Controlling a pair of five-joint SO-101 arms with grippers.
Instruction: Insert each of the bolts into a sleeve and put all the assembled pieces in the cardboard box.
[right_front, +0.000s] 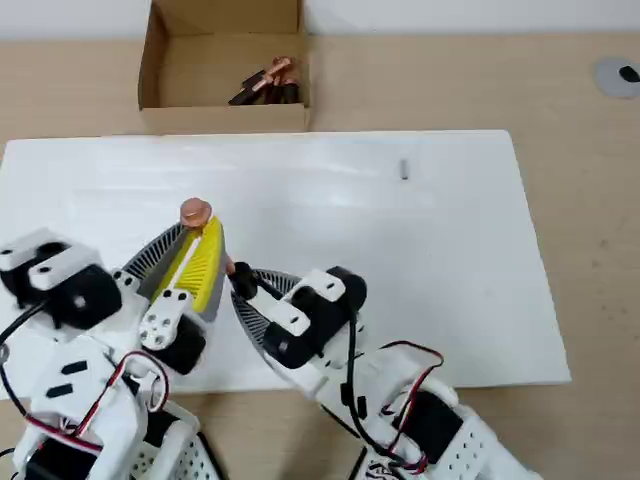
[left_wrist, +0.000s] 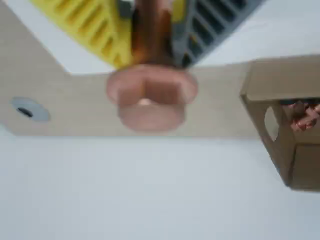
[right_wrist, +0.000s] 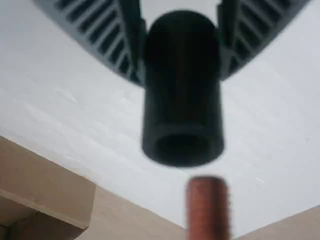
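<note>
While the left gripper clamps a copper bolt with a wide flanged head, the right gripper grips a short, hollow black sleeve, both on the arms' side of the cardboard box.

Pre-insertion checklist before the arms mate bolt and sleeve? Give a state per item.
1. Grip on bolt by left jaws: ok.
2. Grip on sleeve by right jaws: ok.
3. Open bore of sleeve facing the bolt's shank: ok.
4. Shank centred on bore: not ok. In the right wrist view the tip looks off-centre and is apart from the opening.
5. Free floor space in the open cardboard box: ok.
6. Identity of small dark item on white mat: cannot tell.
</note>
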